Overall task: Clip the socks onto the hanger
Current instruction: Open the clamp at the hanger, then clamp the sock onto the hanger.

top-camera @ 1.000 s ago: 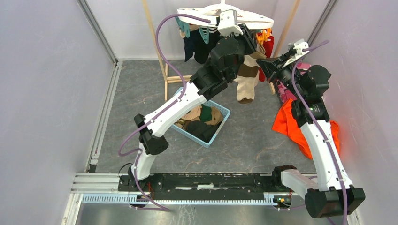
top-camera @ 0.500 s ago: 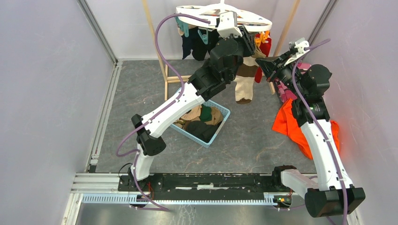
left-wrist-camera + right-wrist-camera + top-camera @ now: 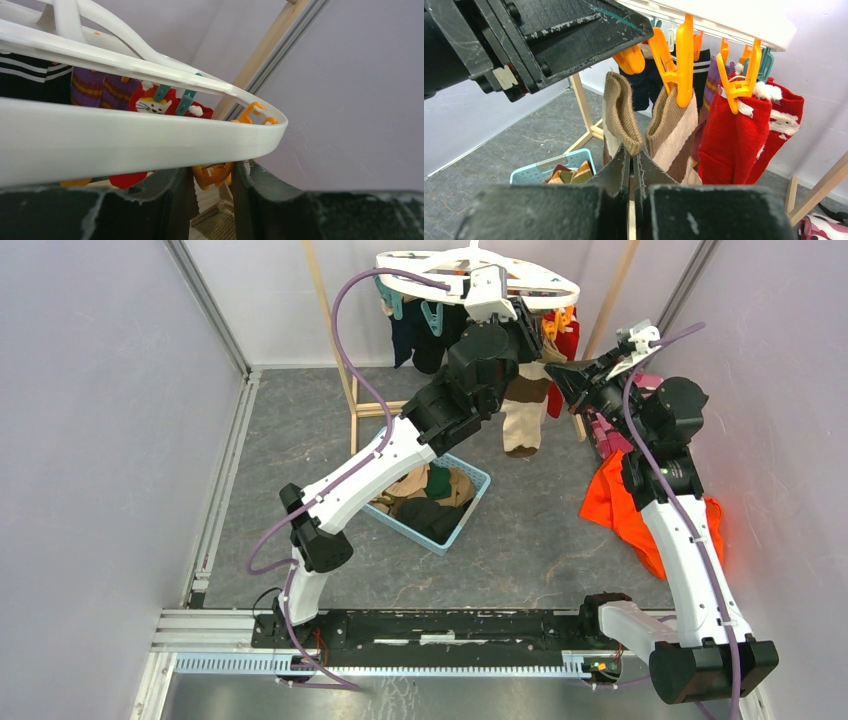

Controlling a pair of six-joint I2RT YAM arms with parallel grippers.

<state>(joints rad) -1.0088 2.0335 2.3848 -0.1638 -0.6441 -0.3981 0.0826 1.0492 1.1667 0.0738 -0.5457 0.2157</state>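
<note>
The white oval hanger (image 3: pixel 470 268) hangs at the back with navy, purple and red socks (image 3: pixel 734 140) clipped on. My left gripper (image 3: pixel 212 187) is raised under its rim (image 3: pixel 150 140), jaws closed around an orange clip (image 3: pixel 214 172). In the top view the left gripper (image 3: pixel 528 330) is beside that rim. My right gripper (image 3: pixel 631 160) is shut on the cuff of a beige-brown striped sock (image 3: pixel 621 112), holding it just below that orange clip (image 3: pixel 630 59). A second beige-brown sock (image 3: pixel 674 130) hangs from the neighbouring orange clip. In the top view the right gripper (image 3: pixel 555 372) is right of the hanging sock (image 3: pixel 522 415).
A light blue basket (image 3: pixel 470 502) with several more socks sits on the floor under my left arm. The wooden pole rack (image 3: pixel 352 400) stands behind it. An orange cloth (image 3: pixel 620 510) and a pink camouflage garment (image 3: pixel 603 435) lie by my right arm.
My left gripper has hardly moved at the hanger's rim, and the beige-brown sock hangs much as before. The right gripper has barely moved.
</note>
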